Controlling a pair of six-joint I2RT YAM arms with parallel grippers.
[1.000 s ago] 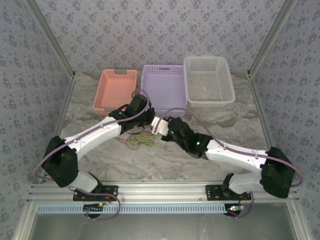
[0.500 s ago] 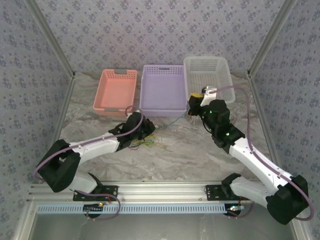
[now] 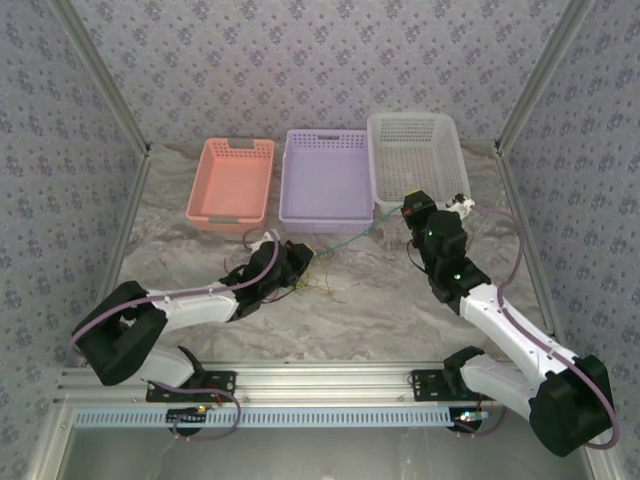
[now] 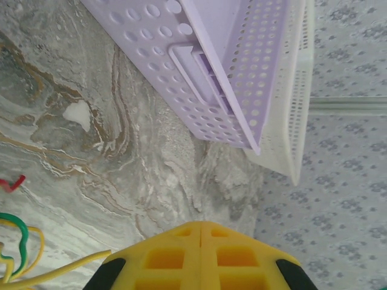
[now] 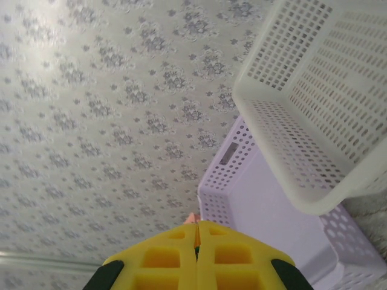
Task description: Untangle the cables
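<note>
- The left fingers (image 3: 300,265) are low over the desk (image 3: 400,305). In the left wrist view their yellow pads (image 4: 175,257) meet along one thin seam.
- I cannot tell whether a strand is pinched in that seam.
- The cable tangle (image 3: 318,285) lies on the desk right at the left fingers, spreading just past their tips and toward the near edge.
- In the left wrist view, loops of a yellow cable (image 4: 54,272) and a green one (image 4: 18,232) lie beside the left fingers. A red end (image 4: 12,182) lies a little farther out.
- One green cable (image 3: 350,240) runs in a straight line from the tangle at the left fingers up to the right fingers (image 3: 402,215).
- The right fingers are pressed together in the right wrist view and seem to have hold of that green cable's end. The grip point itself is hidden.
- The right fingers are raised beside the near corner of the white basket (image 3: 415,118). Ahead of their tips are that basket and the purple basket (image 3: 325,135).
- The pink basket (image 3: 232,148) stands just beyond and to the left of the left fingers.
</note>
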